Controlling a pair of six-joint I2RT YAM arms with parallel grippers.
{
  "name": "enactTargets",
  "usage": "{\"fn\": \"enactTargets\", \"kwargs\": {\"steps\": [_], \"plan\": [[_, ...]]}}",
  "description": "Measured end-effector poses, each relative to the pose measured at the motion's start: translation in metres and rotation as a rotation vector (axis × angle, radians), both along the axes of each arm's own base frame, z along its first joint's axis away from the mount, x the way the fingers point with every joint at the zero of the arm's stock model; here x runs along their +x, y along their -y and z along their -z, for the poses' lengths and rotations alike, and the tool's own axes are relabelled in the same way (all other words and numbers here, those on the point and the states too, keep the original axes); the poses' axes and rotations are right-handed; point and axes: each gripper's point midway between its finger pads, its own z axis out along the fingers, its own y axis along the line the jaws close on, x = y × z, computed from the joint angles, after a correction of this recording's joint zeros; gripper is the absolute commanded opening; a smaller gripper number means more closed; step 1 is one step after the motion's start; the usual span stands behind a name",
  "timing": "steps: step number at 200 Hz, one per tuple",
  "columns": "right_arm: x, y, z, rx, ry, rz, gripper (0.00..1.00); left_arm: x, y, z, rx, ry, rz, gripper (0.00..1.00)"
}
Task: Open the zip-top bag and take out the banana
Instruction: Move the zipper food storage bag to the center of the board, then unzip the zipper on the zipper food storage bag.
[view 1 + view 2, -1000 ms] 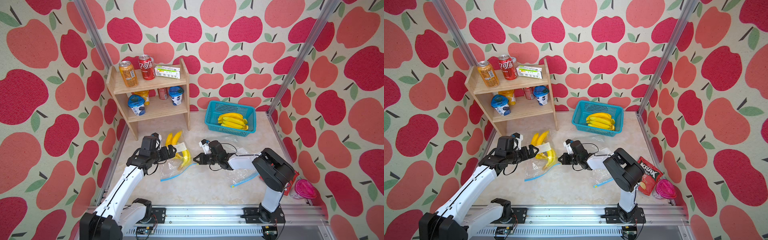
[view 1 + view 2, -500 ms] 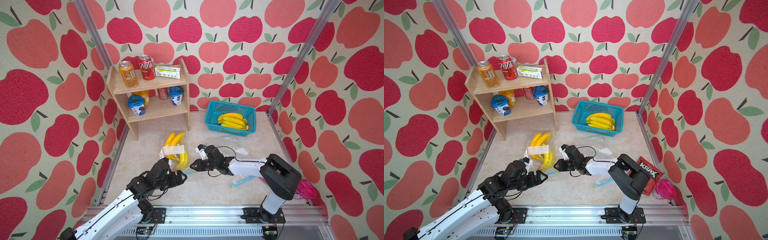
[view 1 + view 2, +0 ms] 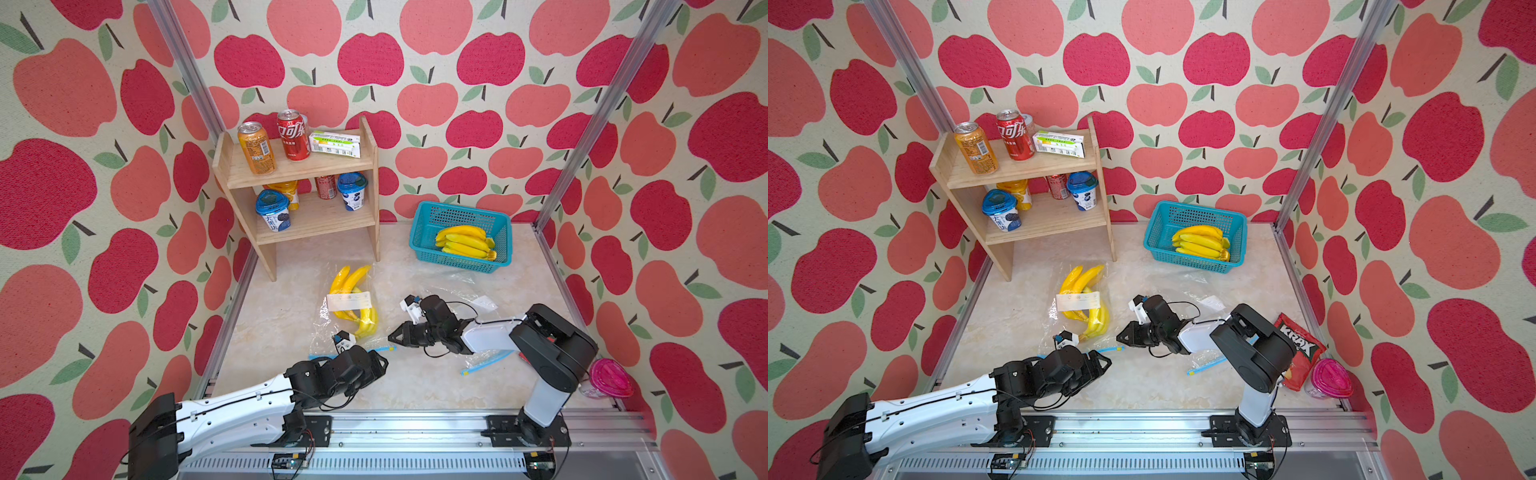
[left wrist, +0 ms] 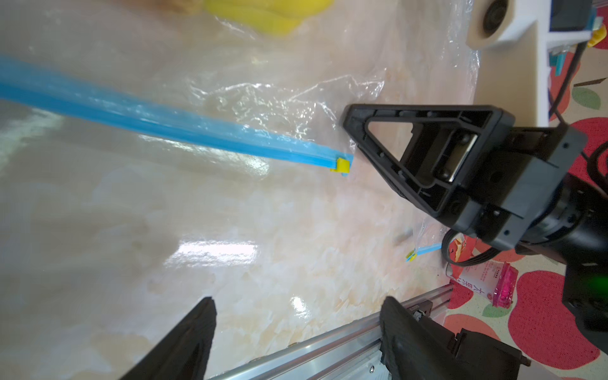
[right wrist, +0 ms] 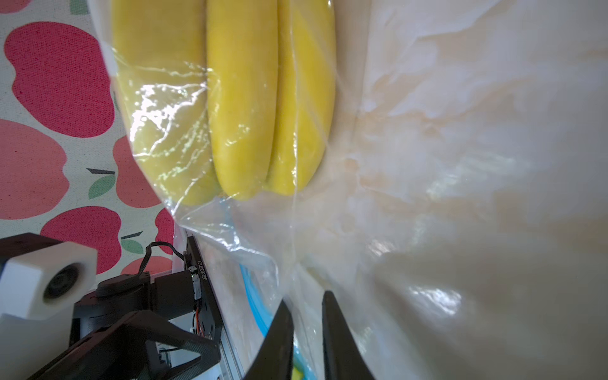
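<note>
pulled back from the far end of the bag since a second ago, the left arm is now reaching in low from the front rail. the left gripper [image 3: 380,360] [image 3: 1106,362] is pointing at the blue zip strip [image 3: 320,356] [image 4: 164,121]. its fingers [image 4: 197,329] are standing wide apart over bare table [image 3: 291,299] and holding nothing.

the right gripper [image 3: 390,337] [image 3: 1119,337] has dropped slightly toward the front. it is sitting at the strip's end, just beside the yellow slider [image 4: 342,164]. in the right wrist view its fingers [image 5: 332,329] are standing only a narrow slit apart, with clear film lying at the slit. i cannot tell whether they are pinching it.

the zip-top bag [image 3: 328,332] [image 3: 1054,328] is lying flat on the table between the wooden shelf [image 3: 311,166] and the two grippers, much where it was. its zip edge is facing the front, and the slider is sitting at the right-hand end of the strip. the banana [image 3: 361,320] [image 3: 1096,320] [image 5: 243,98], a yellow bunch, is still lying inside under the film. a white label [image 3: 349,300] is crossing its middle, and its stalk end is pointing toward the front.

a second clear bag with its own blue strip [image 3: 486,365] is lying partly under the right arm. behind it, a teal basket [image 3: 419,245] is holding more bananas [image 3: 463,243].
</note>
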Motion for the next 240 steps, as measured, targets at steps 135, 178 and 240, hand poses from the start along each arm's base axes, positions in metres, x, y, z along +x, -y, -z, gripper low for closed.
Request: {"fn": "enactTargets", "kwargs": {"steps": [135,178,240], "plan": [[-0.012,-0.013,-0.020,0.067,0.041,-0.034,0.04,0.035,0.016,0.006,-0.062,0.156,-0.260,0.50],[-0.012,-0.016,-0.025,0.087,0.051,-0.032,0.04,0.039,0.018,0.002,-0.133,0.161,-0.320,0.45],[-0.010,-0.018,-0.028,0.104,0.061,-0.025,0.05,0.041,0.009,0.022,-0.128,0.165,-0.385,0.44]]}}
